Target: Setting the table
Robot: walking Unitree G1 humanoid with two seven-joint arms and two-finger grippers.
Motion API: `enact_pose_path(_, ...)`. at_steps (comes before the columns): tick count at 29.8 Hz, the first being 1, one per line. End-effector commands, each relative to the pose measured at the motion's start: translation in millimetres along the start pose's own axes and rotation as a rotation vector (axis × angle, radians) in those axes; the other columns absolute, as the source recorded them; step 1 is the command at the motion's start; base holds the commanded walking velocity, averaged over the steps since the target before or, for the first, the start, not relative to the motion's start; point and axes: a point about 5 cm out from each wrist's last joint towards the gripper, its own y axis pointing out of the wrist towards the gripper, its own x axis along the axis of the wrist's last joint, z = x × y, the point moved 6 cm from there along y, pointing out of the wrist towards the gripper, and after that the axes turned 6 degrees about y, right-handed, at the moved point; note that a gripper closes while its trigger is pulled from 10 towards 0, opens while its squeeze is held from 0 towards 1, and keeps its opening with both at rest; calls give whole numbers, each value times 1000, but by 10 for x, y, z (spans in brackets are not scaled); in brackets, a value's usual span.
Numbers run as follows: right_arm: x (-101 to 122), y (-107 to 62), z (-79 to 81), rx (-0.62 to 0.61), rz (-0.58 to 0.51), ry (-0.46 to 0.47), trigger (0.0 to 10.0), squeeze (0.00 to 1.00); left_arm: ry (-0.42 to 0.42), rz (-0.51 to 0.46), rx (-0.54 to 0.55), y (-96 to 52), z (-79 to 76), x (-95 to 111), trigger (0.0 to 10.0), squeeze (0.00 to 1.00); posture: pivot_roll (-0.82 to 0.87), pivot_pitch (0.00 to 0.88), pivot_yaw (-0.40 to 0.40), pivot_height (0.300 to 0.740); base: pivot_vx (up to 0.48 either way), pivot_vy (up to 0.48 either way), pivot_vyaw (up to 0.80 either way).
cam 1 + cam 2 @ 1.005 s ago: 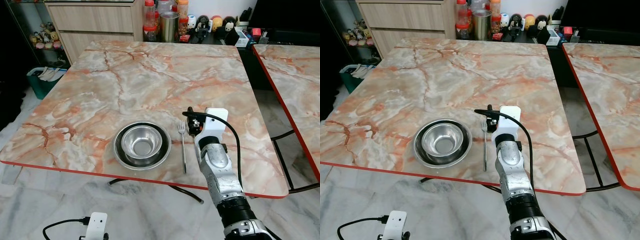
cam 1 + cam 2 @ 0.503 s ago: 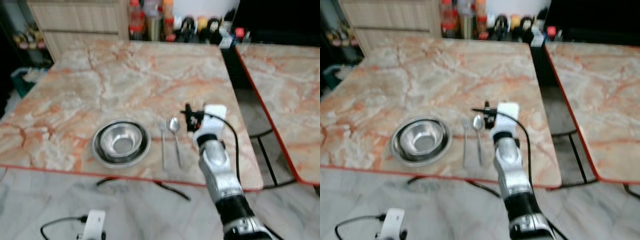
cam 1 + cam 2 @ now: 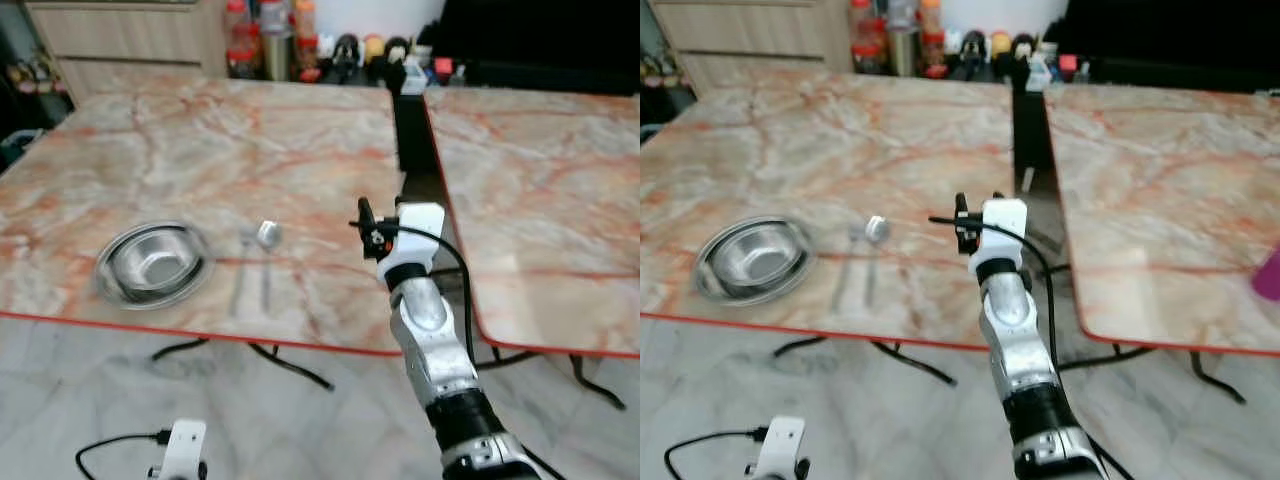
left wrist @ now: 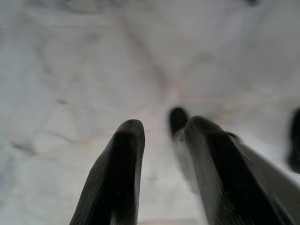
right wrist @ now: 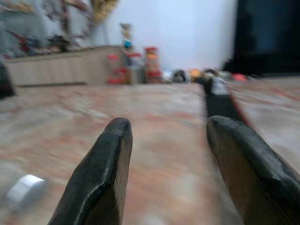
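Observation:
A steel bowl [image 3: 150, 265] sits in a larger steel dish near the front edge of the marble table [image 3: 200, 150]. To its right lie a fork [image 3: 241, 280] and a spoon [image 3: 266, 240], side by side, handles toward me. My right arm [image 3: 425, 320] is raised over the table's front right corner, to the right of the cutlery. In the right wrist view my right gripper [image 5: 164, 129] is open with nothing between its fingers [image 5: 101, 164], and the spoon's bowl [image 5: 23, 190] shows low to one side. My left gripper [image 4: 161, 129] hangs over the floor, open.
A second marble table [image 3: 540, 180] stands to the right, with a narrow dark gap [image 3: 410, 150] between the two. Bottles and figurines [image 3: 300, 30] line the back by a wooden drawer unit [image 3: 120, 40]. A purple object [image 3: 1270, 275] lies at the right edge.
The whole view has swung to the right, so the bowl and cutlery sit further left. The spoon has come into sight beside the fork as my right arm drew away to the right.

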Motion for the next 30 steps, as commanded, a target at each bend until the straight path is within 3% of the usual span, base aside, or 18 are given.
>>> enact_pose_path(1,80,-15,-4,9,-31,-7,10000,0,3,22,-11,-15,-37,-85,10000,0,-25,72,-9,740,0,-480,0)
enact_pose_path(4,72,-30,-12,11,-29,-13,10000,0,3,22,-12,-15,-40,-85,10000,0,-25,72,-9,740,0,-480,0)
enact_pose_path(12,-159,-260,-22,60,37,-37,10000,0,11,22,-18,-18,-58,-92,10000,0,-31,57,-16,740,0,-480,0)
enact_pose_path(20,-529,-537,-252,19,157,-77,10000,0,9,24,-18,-22,-64,-107,10000,0,-35,54,-20,740,0,0,0)
enact_pose_path(24,-803,-726,-579,-74,264,-87,10000,0,12,26,-20,-22,-70,-111,10000,0,-38,55,-20,740,0,0,0)
enact_pose_path(30,-916,-820,-723,-112,308,-96,10000,0,10,24,-19,-21,-72,-103,10000,0,-45,67,-20,740,0,0,0)
